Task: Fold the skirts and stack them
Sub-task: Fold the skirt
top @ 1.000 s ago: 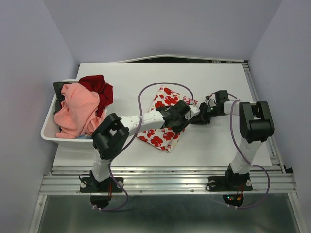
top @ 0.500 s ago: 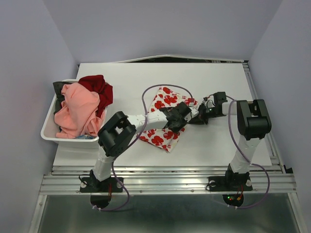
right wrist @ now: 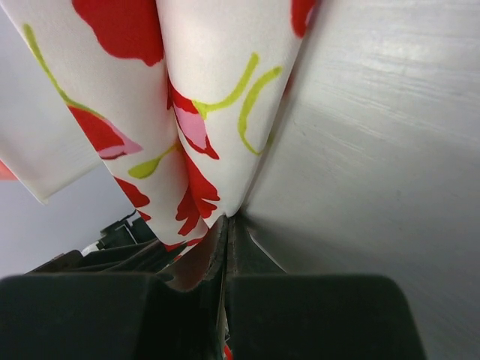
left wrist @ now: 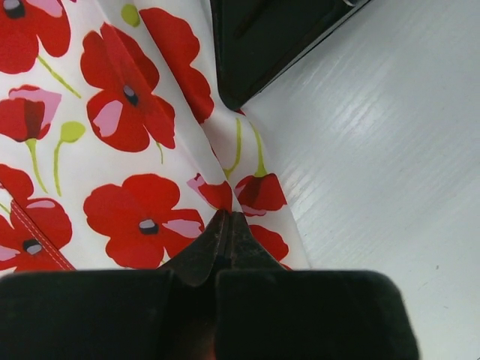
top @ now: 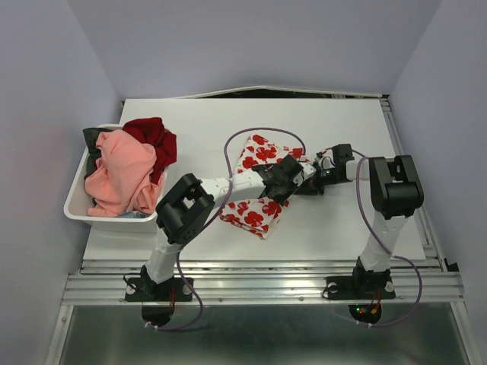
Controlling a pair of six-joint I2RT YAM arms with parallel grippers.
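1 floral skirt (top: 251, 216); left gripper (left wrist: 227, 219) | right gripper (right wrist: 226, 220); both pinching it

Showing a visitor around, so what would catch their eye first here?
The white skirt with red poppies at the centre of the table, pinched by the left fingers and right fingers. Then the white bin at the table's left edge, heaped with a salmon-pink garment and dark red cloth.

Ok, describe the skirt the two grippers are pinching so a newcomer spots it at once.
On the white table, look to the middle, right of the tub heaped with clothes. The floral skirt lies there, pinched by the left gripper and right gripper. Only it is white with red flowers; those clothes are plain pink and dark red.
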